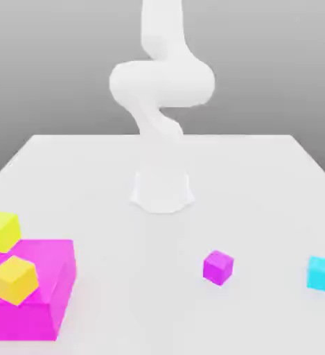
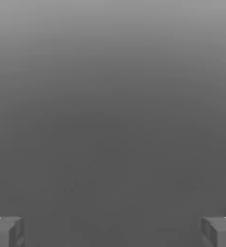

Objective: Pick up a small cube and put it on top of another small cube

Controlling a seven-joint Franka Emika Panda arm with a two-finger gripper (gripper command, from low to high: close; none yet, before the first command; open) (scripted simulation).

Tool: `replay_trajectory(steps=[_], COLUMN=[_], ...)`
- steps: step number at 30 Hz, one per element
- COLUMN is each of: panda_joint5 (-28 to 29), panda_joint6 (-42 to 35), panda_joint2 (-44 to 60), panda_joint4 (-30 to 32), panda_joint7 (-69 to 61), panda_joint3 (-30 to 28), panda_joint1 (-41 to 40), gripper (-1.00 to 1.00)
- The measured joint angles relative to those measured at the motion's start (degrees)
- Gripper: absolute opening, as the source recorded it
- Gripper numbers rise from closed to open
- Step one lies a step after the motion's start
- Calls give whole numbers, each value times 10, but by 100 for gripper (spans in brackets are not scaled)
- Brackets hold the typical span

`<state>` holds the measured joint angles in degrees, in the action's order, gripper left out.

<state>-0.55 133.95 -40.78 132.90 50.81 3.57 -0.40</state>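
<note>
- Arm stood folded up high at the back of the white table, nowhere near any cube.
- Gripper was spread wide w/ nothing between the fingers; the two fingertips sat far apart in the hand view, only plain grey beyond them.
- Cyan cube sat alone at the front of the table, far to the exterior view's right, flat on the surface.
- Small magenta cube rested on the table near it, toward the exterior view's left, clear gap between the two.
- Step in hand, as I judged it: reach for the cyan cube, nothing grasped yet, so task barely begun.
- To do it well, IMO: bring the hand over the cube, square the fingers to two opposite faces, come straight down, close around the middle, not a corner.
- Then lift well clear before carrying across, so the held cube wouldn't clip the target cube.
- Set it down centred and level; let go gently, else it could slide off.
- Other stuff: big magenta block at front, exterior view's left, w/ a yellow cube on top; second yellow cube just behind it, whether on the block or table I couldn't tell.
- All that lay well apart from the cyan cube; nothing stood in the way of the reach.
</note>
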Motion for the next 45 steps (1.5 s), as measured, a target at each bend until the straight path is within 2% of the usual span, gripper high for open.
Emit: replay_trajectory(steps=[10,16,19,26,31,32,39,44,45], panda_joint5=[12,64,106,188,285,297,297,199,184], panda_joint6=[89,141,165,221,288,297,298,237,225], panda_joint2=[200,324,391,543,647,660,660,570,557], panda_joint4=[45,72,85,112,90,86,86,112,112], panda_joint7=[226,391,486,690,781,790,790,718,724], panda_joint3=[160,245,267,257,168,153,153,234,229], panda_joint1=[-10,-3,23,123,204,217,217,154,140], gripper=[0,0,0,0,0,-100,-100,-100,-100])
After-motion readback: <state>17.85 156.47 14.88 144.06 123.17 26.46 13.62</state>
